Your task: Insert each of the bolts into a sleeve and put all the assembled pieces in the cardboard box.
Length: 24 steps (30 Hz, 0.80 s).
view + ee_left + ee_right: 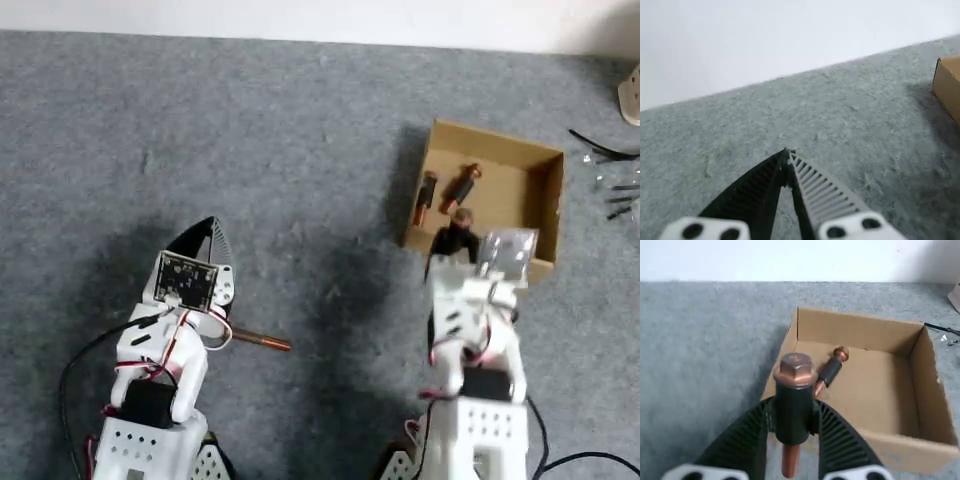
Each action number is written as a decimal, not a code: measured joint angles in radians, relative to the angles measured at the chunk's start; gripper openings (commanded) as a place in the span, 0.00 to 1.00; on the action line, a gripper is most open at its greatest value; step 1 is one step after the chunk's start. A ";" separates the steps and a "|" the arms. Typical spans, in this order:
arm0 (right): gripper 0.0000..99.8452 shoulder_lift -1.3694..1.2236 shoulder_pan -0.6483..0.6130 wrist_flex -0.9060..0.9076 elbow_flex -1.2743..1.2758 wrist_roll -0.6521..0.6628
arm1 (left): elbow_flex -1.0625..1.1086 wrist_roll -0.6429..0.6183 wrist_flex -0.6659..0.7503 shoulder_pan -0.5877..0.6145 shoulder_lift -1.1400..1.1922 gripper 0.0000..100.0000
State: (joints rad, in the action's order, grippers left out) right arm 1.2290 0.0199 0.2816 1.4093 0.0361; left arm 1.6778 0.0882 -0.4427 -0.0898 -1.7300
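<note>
Your right gripper is clamped across the black sleeve of the held piece. That piece stands close to upright, with its hexagonal head up and the copper shank pointing down toward the tabletop. What matters for the drop is that the cardboard box lies straight ahead of this gripper. In the high view the piece sits right at the box's near wall, so judge whether it is fully over the floor of the box before you let go. Two finished pieces already lie inside toward the left side, with their long axes running roughly from the near wall to the far one, and the floor to their right is bare. Your left gripper has its fingers together on nothing and points out over the open tabletop, well apart from the box. The loose bolt lies flat beside the left arm, its long axis across the tabletop with its free end toward the right arm. It lies behind the left gripper's tips, and that arm is clearly the nearer one.
</note>
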 measured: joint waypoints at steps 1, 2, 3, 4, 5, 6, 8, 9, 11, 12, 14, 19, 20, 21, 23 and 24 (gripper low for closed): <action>0.00 -0.101 0.003 -0.028 -0.063 -0.023 | 0.000 0.002 0.005 0.000 0.000 0.01; 0.00 -0.201 0.008 -0.054 -0.126 -0.049 | 0.000 0.003 0.008 0.000 0.000 0.01; 0.00 -0.299 0.014 -0.078 -0.186 -0.080 | 0.000 0.003 0.011 0.000 0.000 0.01; 0.00 -0.393 0.021 -0.100 -0.245 -0.114 | 0.000 0.003 0.012 0.000 0.000 0.01; 0.00 -0.485 0.031 -0.124 -0.301 -0.152 | 0.000 0.003 0.014 0.000 0.000 0.01; 0.00 -0.572 0.040 -0.147 -0.351 -0.192 | 0.000 0.003 0.014 0.000 0.000 0.01; 0.00 -0.724 0.061 -0.183 -0.430 -0.270 | 0.000 0.003 0.015 0.000 0.000 0.01; 0.00 -0.792 0.077 -0.195 -0.462 -0.305 | 0.000 0.003 0.015 0.000 0.000 0.01; 0.00 -0.919 0.115 -0.207 -0.511 -0.368 | 0.000 0.003 0.015 0.000 0.000 0.01; 0.00 -0.976 0.135 -0.207 -0.528 -0.397 | 0.000 0.003 0.015 0.000 0.000 0.01; 0.00 -1.082 0.178 -0.210 -0.552 -0.448 | 0.000 0.003 0.015 -0.002 0.000 0.01; 0.00 -1.297 0.207 -0.221 -0.678 -0.474 | 0.000 0.003 0.015 -0.002 0.000 0.01; 0.00 -1.321 0.209 -0.221 -0.694 -0.474 | 0.000 0.003 0.015 -0.002 0.000 0.01; 0.00 -1.349 0.209 -0.221 -0.706 -0.474 | 0.000 0.003 0.015 -0.002 0.000 0.01; 0.01 -1.373 0.212 -0.221 -0.726 -0.474 | 0.000 0.003 0.015 -0.002 0.000 0.01; 0.01 -1.376 0.213 -0.221 -0.730 -0.474 | 0.000 0.003 0.015 -0.002 0.000 0.01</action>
State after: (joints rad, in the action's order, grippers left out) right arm -0.1473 0.2332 0.0606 0.6790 -0.4381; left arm 1.6778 0.0913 -0.4273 -0.0913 -1.7300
